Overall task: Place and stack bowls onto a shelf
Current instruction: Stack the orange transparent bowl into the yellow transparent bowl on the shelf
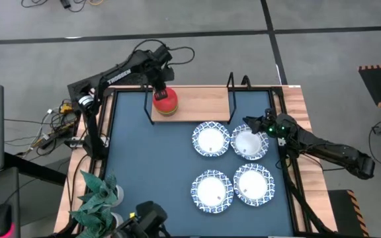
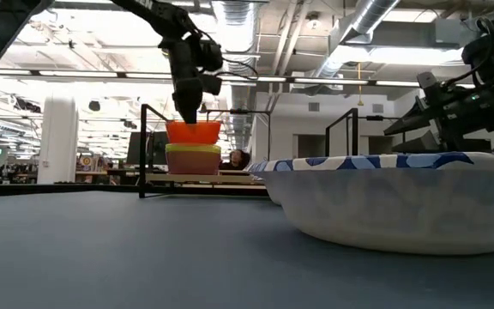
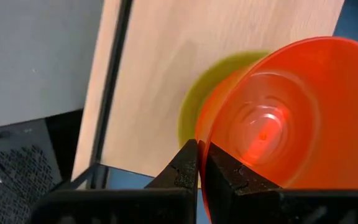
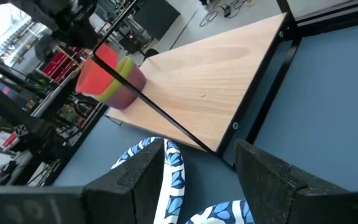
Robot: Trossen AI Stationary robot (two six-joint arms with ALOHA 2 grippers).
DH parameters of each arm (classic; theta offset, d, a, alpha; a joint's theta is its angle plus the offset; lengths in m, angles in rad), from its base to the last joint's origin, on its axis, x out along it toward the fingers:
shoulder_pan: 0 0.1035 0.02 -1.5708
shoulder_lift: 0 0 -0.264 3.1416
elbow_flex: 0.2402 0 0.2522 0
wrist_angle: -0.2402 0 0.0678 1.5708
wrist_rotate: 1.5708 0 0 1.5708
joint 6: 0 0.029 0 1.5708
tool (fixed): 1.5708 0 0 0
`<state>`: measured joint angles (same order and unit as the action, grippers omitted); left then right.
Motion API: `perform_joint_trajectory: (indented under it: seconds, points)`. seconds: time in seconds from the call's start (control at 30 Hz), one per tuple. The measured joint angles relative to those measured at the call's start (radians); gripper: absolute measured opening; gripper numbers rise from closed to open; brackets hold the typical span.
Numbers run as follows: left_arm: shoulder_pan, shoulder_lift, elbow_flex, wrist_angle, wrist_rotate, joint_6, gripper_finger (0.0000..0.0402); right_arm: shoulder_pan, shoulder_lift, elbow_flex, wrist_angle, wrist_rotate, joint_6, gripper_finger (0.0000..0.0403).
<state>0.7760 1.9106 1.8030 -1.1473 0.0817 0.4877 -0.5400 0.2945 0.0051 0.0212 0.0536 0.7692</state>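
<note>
At shelf's [image 1: 197, 102] far-left corner: left gripper [image 3: 199, 163] pinching red bowl's [image 3: 272, 112] rim, bowl upright atop stack. Right gripper [image 4: 201, 165] spread open, near patterned bowl [image 1: 250, 142].

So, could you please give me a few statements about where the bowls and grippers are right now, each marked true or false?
1. The left gripper pinches the rim of the red bowl. True.
2. The red bowl tops a stack on the shelf. True.
3. All four white bowls are on the shelf. False: they sit on the blue tabletop.
4. The right gripper is shut on a yellow bowl. False: it is open, at the rim of a white bowl.
</note>
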Motion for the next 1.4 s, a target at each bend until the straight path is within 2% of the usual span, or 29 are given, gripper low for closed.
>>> perform_joint_trajectory:
  seconds: [0.7, 0.93, 1.17, 1.4]
  points:
    - [0.010, 0.007, -0.021, 0.044, -0.014, 0.082, 0.0005, 0.000, 0.000, 0.000, 0.000, 0.000, 0.000, 0.0220]
    - [0.010, 0.007, -0.021, 0.043, 0.012, 0.094, 0.0042, 0.000, 0.000, 0.000, 0.000, -0.001, 0.000, 0.0220]
    - [0.010, 0.007, -0.015, 0.072, -0.015, 0.097, 0.0092, 0.000, 0.000, 0.000, 0.000, -0.001, 0.000, 0.0220]
    - [0.010, 0.007, 0.051, 0.089, -0.034, 0.080, 0.0131, 0.000, 0.000, 0.000, 0.000, -0.001, 0.000, 0.0220]
